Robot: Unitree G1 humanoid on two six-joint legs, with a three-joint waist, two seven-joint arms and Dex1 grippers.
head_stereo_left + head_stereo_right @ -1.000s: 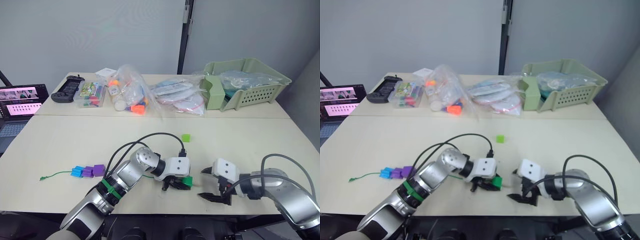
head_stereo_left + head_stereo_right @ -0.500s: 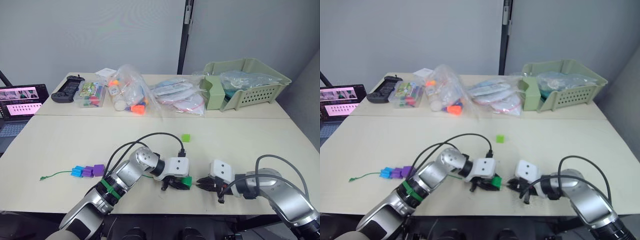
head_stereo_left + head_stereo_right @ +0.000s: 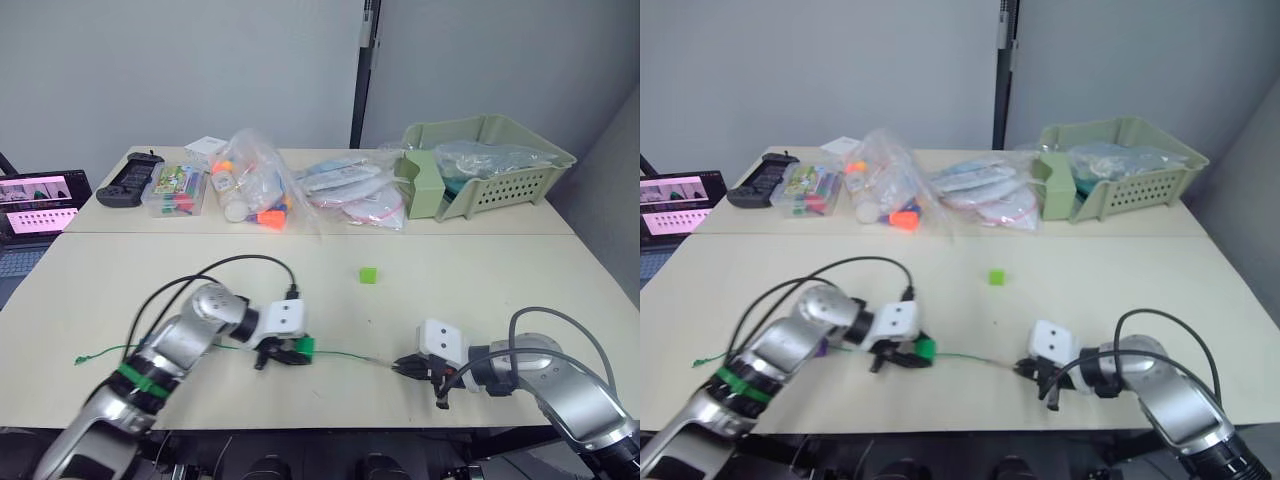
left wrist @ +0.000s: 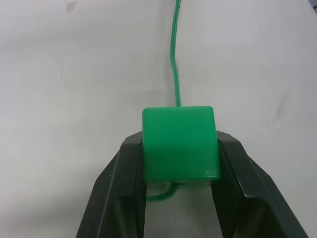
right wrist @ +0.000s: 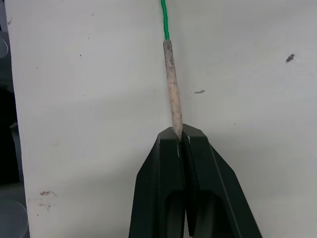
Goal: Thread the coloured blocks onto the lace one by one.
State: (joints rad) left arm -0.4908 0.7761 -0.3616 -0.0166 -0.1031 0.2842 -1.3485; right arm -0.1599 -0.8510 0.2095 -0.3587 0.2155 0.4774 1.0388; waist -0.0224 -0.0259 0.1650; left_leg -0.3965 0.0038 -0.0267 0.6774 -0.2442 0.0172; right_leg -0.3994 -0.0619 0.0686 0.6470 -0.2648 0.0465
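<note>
Judging by the lace (image 3: 345, 355), the dark green block (image 4: 179, 143) is being pinched by the left gripper (image 3: 285, 352) mid-string, its pale tip being clamped by the right gripper (image 5: 180, 137), light green block (image 3: 369, 275) beyond it still waiting.

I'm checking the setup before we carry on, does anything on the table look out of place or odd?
One thing: a light green block sits alone mid-table, apart from the lace. Otherwise the left gripper holds the dark green block with the lace running through it, and the right gripper pinches the lace's stiff tip.
</note>
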